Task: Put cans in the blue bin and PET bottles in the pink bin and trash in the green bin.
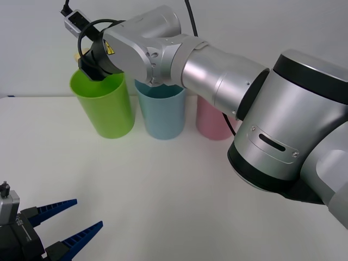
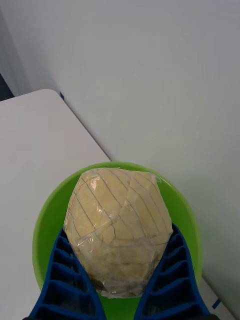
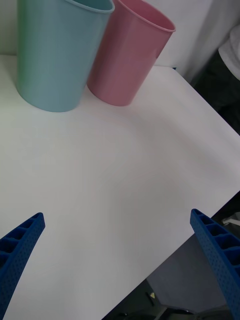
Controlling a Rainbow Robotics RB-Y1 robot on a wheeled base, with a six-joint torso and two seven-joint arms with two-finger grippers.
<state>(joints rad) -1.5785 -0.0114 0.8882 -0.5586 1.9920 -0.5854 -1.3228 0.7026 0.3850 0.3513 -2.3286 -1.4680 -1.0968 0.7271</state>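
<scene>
Three bins stand in a row at the table's back: the green bin [image 1: 106, 109], the blue bin [image 1: 162, 114] and the pink bin [image 1: 212, 122]. My right arm reaches across to the green bin. My right gripper [image 1: 89, 64] hangs just over its rim, shut on the trash. In the right wrist view the pale-yellow wrinkly trash [image 2: 117, 225] sits between the blue fingers [image 2: 172, 265], directly above the green bin's [image 2: 42, 220] mouth. My left gripper [image 1: 87, 213] stands open and holds nothing near the front left corner. Cans and PET bottles are out of view.
The white table [image 1: 163, 190] spreads bare between the bins and my left gripper [image 3: 116, 215]. The left wrist view shows the blue bin [image 3: 55, 50] and the pink bin [image 3: 127, 55] side by side, and the table's edge [image 3: 200, 200] close by.
</scene>
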